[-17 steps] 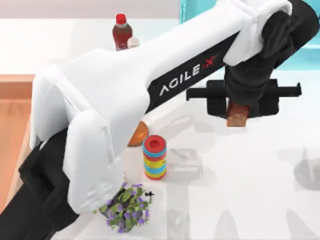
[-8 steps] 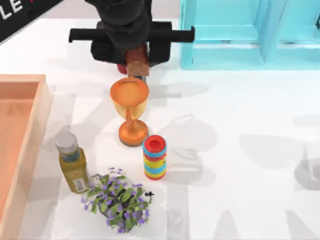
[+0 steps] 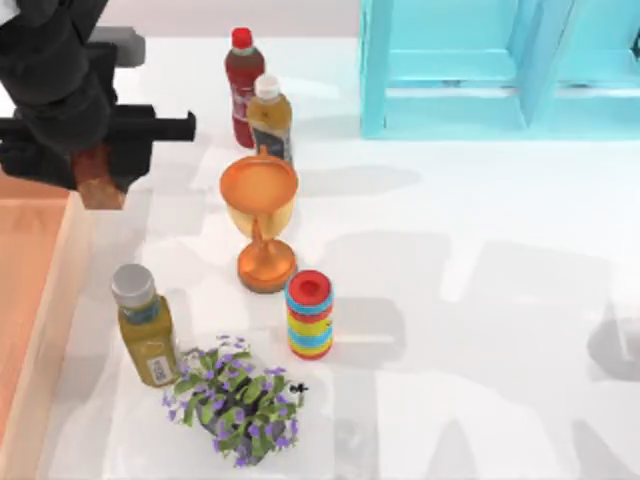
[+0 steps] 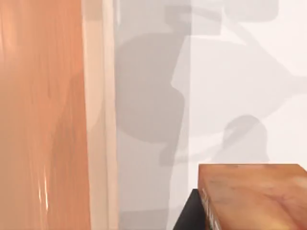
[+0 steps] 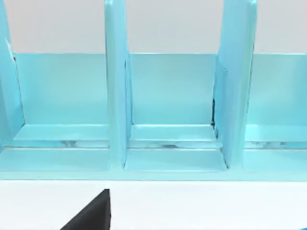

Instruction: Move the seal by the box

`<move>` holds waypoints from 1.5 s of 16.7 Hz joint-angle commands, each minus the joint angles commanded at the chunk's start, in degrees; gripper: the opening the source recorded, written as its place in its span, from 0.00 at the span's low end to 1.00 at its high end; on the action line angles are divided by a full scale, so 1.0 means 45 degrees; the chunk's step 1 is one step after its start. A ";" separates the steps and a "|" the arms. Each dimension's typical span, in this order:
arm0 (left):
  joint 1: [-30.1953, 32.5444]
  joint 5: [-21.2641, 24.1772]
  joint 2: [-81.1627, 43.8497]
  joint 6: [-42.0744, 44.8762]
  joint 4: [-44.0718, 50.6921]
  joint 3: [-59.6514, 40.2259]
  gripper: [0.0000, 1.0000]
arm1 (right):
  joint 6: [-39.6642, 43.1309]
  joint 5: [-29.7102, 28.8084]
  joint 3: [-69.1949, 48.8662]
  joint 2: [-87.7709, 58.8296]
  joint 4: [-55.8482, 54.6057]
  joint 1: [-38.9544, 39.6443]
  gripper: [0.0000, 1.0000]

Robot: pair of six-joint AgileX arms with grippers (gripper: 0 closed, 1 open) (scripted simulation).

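Since half a second ago the left end effector (image 3: 97,178) has swung from above the orange goblet (image 3: 259,215) to the surface's left side, pinching the seal (image 3: 99,183) between its fingers. It is hovering over the wooden box (image 3: 55,300) rim, so the carry is ending; lowering beside the rim looks next. The left wrist view is showing the seal (image 4: 254,196) clear of the rim (image 4: 98,115), over white surface. The right wrist view is facing the turquoise cabinet (image 5: 168,110).
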State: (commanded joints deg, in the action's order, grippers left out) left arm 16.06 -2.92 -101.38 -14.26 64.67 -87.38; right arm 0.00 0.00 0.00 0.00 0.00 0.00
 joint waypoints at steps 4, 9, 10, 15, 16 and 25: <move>-0.0159 0.0101 0.0078 0.0144 -0.0049 0.0165 0.00 | 0.0000 0.0000 0.0000 0.0000 0.0000 0.0000 1.00; -0.0165 0.0084 -0.0194 0.0191 -0.0840 0.0779 0.00 | 0.0000 0.0000 0.0000 0.0000 0.0000 0.0000 1.00; -0.0183 0.0086 -0.0267 0.0200 -0.1186 0.1023 0.00 | 0.0000 0.0000 0.0000 0.0000 0.0000 0.0000 1.00; -0.0259 0.0113 -0.0662 0.0256 -0.2804 0.2088 0.00 | 0.0000 0.0000 0.0000 0.0000 0.0000 0.0000 1.00; -0.0272 0.0124 -0.0768 0.0269 -0.3015 0.2250 0.00 | 0.0000 0.0000 0.0000 0.0000 0.0000 0.0000 1.00; -0.0280 0.0130 -0.0819 0.0275 -0.3103 0.2317 0.38 | 0.0000 0.0000 0.0000 0.0000 0.0000 0.0000 1.00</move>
State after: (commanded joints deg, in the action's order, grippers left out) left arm 14.80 -2.33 -105.06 -13.03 50.71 -76.95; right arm 0.00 0.00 0.00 0.00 0.00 0.00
